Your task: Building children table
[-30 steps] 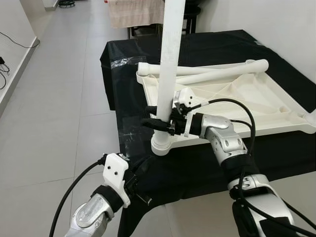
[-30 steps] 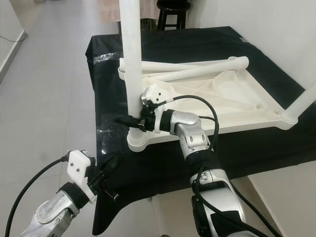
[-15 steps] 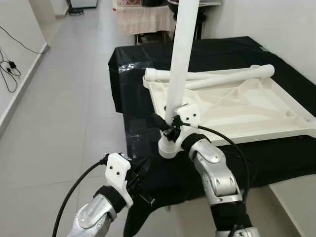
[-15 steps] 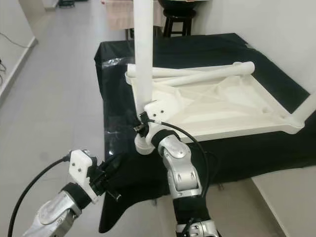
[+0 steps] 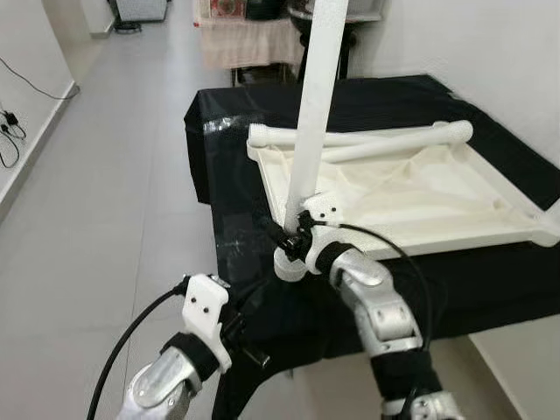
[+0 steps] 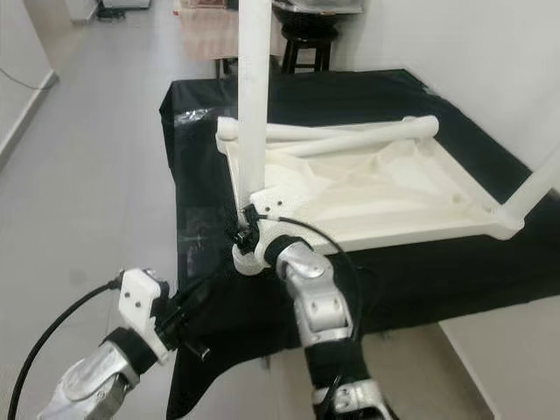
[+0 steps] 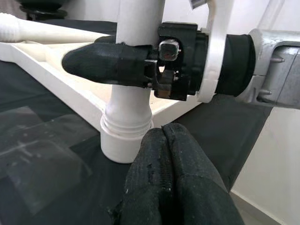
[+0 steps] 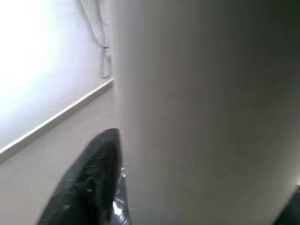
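One right pincer (image 5: 293,234) clamps the upright leg (image 5: 316,96) at the tabletop (image 5: 420,188) corner.

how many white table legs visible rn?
4: upright white plastic leg gripped by right gripper at near-left corner; two lying legs along far edge; one at the right corner.

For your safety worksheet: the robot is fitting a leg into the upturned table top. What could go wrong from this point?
1. The upright leg leans; the right gripper grips it just above the corner socket, so it could bind.
2. The table top could slide on the black cloth.
3. The loose legs lying on it could roll.
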Robot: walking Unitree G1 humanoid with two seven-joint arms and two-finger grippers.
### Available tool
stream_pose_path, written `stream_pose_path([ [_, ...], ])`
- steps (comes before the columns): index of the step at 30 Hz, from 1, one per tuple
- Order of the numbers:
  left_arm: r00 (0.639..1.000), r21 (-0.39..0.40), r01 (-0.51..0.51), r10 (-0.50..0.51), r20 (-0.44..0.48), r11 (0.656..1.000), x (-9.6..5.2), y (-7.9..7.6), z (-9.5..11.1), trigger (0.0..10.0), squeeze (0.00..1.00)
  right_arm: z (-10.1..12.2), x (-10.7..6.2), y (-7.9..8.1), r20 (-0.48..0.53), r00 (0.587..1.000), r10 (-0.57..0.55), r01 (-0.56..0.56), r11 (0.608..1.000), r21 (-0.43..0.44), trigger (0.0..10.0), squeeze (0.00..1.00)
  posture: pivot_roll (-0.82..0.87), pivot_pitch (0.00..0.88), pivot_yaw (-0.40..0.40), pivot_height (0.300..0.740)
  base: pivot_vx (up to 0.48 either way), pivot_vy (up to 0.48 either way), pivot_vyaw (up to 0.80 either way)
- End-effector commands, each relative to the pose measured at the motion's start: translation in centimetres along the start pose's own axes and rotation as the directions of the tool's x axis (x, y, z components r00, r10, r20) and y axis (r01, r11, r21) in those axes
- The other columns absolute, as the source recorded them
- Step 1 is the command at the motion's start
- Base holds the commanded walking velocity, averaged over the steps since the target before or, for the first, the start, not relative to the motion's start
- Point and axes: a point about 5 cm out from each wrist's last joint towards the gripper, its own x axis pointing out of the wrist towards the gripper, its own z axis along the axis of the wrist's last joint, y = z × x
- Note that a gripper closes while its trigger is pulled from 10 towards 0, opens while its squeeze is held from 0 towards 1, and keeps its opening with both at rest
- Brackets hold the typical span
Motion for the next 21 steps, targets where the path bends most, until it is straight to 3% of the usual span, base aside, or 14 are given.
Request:
stream_pose_path([
  [1,1.0,-0.005,0.012,-0.012,-0.022,1.0,0.1,-0.1,-0.4,10.0,0.0,1.6,0.7,0.0,0.06,0.982,0.177,-0.176,0.984,-0.028,10.0,0.0,0.04,0.082,-0.065,0.74,0.0,0.0,0.0],
  [3,1.0,-0.005,0.011,-0.011,-0.022,1.0,0.1,-0.2,-0.4,10.0,0.0,1.9,0.8,-0.3,0.065,0.97,0.235,-0.234,0.972,-0.035,10.0,0.0,0.04,0.082,-0.065,0.74,0.0,0.0,0.0],
  [4,1.0,-0.004,0.009,-0.009,-0.022,1.0,0.1,-0.2,-0.4,10.0,0.0,2.2,0.9,-0.6,0.07,0.933,0.354,-0.352,0.935,-0.04,10.0,0.0,0.05,0.081,-0.069,0.74,0.0,0.0,0.0],
  [11,1.0,0.001,0.001,-0.001,-0.024,1.0,0.0,-0.2,-0.7,10.0,0.0,2.5,1.8,-1.5,0.038,0.876,0.482,-0.482,0.876,0.013,10.0,0.0,0.06,0.072,-0.077,0.74,0.0,0.0,0.0],
  [12,1.0,0.003,-0.001,0.001,-0.025,1.0,-0.1,-0.2,-0.8,10.0,0.0,2.5,1.8,-1.7,0.038,0.864,0.502,-0.503,0.864,0.021,0.6,0.0,0.07,0.072,-0.075,0.74,0.0,0.0,0.0],
  [13,1.0,0.004,-0.002,0.002,-0.026,1.0,-0.1,-0.2,-0.8,10.0,0.0,2.5,1.7,-1.9,0.036,0.858,0.513,-0.514,0.858,0.029,0.0,0.0,0.07,0.072,-0.075,0.74,0.0,0.0,0.0],
  [16,1.0,0.004,-0.002,0.002,-0.028,1.0,-0.2,-0.2,-0.9,10.0,0.0,2.3,1.4,-2.3,0.026,0.85,0.527,-0.527,0.849,0.036,0.0,0.0,0.08,0.074,-0.073,0.74,0.0,0.0,0.0],
  [21,1.0,0.005,-0.002,0.002,-0.028,1.0,-0.2,-0.4,-0.9,10.0,0.0,1.0,-0.1,-4.1,-0.008,0.884,0.468,-0.467,0.883,0.038,0.0,0.0,0.08,0.085,-0.079,0.74,0.0,0.0,0.0],
])
